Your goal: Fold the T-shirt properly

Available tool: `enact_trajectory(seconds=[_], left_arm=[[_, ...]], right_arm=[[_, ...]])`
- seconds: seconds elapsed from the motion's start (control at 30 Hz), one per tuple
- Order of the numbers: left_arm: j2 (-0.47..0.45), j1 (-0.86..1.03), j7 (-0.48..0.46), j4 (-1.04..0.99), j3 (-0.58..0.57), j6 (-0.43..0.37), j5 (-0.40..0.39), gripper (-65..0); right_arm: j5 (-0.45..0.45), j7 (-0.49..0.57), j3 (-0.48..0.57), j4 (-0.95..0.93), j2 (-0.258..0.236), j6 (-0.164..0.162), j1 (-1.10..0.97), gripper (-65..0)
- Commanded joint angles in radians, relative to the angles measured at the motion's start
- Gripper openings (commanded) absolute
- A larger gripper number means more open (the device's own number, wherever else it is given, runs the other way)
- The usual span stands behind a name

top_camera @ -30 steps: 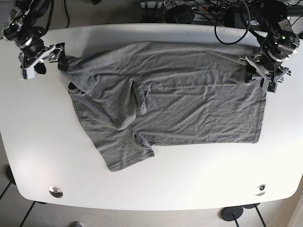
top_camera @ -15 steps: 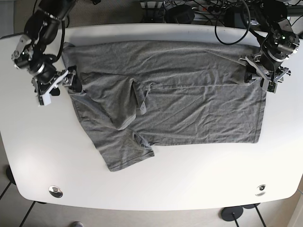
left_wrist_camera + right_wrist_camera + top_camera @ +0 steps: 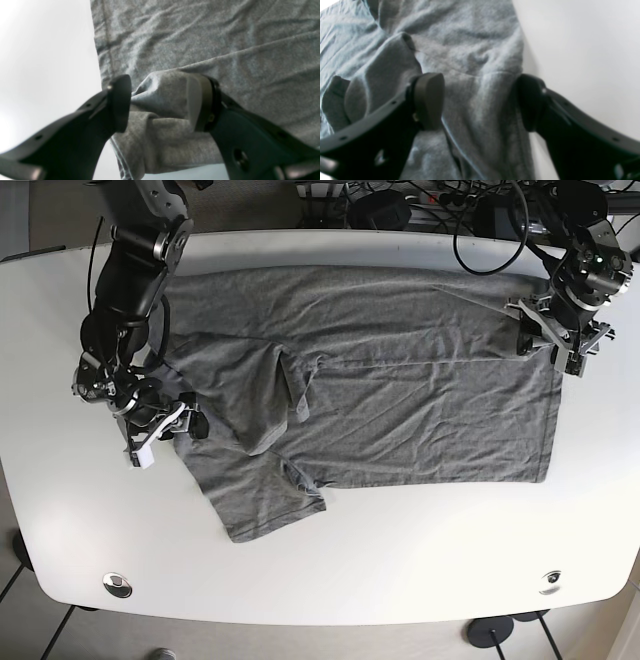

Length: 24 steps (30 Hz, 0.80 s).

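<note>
A grey T-shirt [image 3: 400,400] lies spread and wrinkled on the white table [image 3: 420,560], with one sleeve [image 3: 265,515] sticking out at the front left. My left gripper [image 3: 548,340] is at the shirt's right upper edge. In the left wrist view its jaws [image 3: 160,105] are apart above a raised fold of the shirt [image 3: 225,37]. My right gripper [image 3: 168,438] is at the shirt's left edge. In the right wrist view it [image 3: 480,100] is open, its jaws straddling the cloth [image 3: 470,50] near the hem.
A fold of cloth [image 3: 290,385] lies bunched on the shirt's left half. Cables and gear [image 3: 420,200] sit behind the table's back edge. Two round fittings [image 3: 118,584] [image 3: 550,582] sit near the front edge.
My right arm has swung from the shirt's far left corner down along its left edge toward the front. The far left corner now lies flat. The left arm has not moved.
</note>
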<state>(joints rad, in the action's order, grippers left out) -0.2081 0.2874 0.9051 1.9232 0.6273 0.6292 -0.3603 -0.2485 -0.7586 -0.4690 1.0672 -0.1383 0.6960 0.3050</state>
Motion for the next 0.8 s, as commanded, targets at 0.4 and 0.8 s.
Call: enact_trajectory(seconds=[0.4,0.8], left_arm=[[-0.023,-0.466,-0.017,-0.362,0.012,-0.029,0.352,-30.7],[-0.184,-0.836,-0.304,-1.195,-0.100,-0.038,0.349,-19.2]], right_arm=[[0.016,0.043,0.008,0.011,0.026,0.002,0.027,-62.9],[0.007,0.043,0.008,0.011,0.027,0.002,0.027,-62.9]])
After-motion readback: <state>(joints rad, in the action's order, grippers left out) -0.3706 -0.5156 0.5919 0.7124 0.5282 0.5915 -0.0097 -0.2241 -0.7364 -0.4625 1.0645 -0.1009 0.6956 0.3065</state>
